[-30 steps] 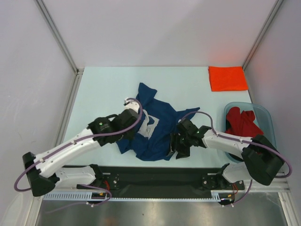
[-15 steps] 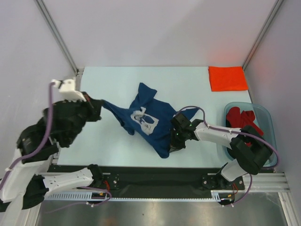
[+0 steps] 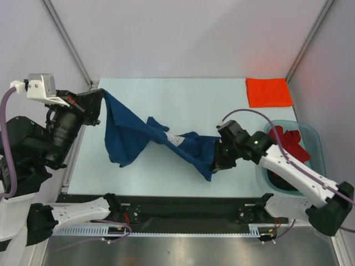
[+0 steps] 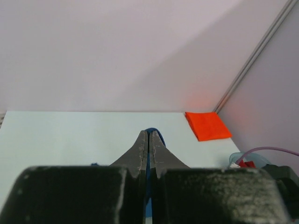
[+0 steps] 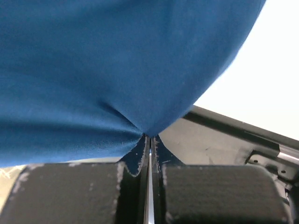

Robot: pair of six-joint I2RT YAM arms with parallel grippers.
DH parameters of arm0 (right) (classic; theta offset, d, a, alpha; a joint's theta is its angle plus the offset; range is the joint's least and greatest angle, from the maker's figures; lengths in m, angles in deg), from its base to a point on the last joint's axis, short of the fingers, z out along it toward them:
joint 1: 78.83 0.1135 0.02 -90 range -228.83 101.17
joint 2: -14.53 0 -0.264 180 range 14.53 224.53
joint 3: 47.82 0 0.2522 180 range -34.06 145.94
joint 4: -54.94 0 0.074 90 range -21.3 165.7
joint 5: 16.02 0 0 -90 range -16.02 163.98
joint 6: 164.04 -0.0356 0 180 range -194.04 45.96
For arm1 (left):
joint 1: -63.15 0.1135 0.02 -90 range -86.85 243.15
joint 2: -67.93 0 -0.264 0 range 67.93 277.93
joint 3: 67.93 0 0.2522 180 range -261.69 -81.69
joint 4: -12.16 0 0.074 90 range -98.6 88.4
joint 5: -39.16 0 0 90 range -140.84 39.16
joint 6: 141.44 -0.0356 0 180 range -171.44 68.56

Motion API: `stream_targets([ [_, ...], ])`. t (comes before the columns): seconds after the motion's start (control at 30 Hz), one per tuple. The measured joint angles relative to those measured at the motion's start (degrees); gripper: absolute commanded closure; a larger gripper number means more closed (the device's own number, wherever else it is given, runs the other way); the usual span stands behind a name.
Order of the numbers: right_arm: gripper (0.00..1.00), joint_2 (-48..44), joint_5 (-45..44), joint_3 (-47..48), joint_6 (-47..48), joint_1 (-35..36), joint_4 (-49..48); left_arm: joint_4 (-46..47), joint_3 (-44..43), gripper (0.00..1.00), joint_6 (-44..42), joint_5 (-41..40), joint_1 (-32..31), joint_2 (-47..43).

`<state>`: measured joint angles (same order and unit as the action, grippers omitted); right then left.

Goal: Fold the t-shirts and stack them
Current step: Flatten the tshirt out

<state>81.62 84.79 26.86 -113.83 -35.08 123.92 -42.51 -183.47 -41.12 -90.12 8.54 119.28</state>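
Left pincer (image 3: 100,95), right pincer (image 3: 218,161) pinch navy t-shirt (image 3: 128,136) edges.

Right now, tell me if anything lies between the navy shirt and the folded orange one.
Nothing visible does. The navy shirt hangs between the left hand and right hand; bare table runs to the orange shirt. The tub sits aside, right.

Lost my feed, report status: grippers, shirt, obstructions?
Left gripper shut on navy t-shirt, raised far left. Right gripper shut on its other end. Shirt stretched between. Nothing in the way.
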Motion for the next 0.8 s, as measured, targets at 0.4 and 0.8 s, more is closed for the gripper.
stream_targets([
  [0.4, 0.45, 24.4, 6.9, 10.3, 3.5, 3.3, -2.8, -4.0, 14.3, 1.0, 3.7, -1.2, 0.0, -1.9],
  [0.8, 0.68, 7.1, 2.4, -8.5, -0.3, 5.8, -6.1, -9.9, 26.1, 1.0, 9.7, -2.6, 0.0, -3.7],
])
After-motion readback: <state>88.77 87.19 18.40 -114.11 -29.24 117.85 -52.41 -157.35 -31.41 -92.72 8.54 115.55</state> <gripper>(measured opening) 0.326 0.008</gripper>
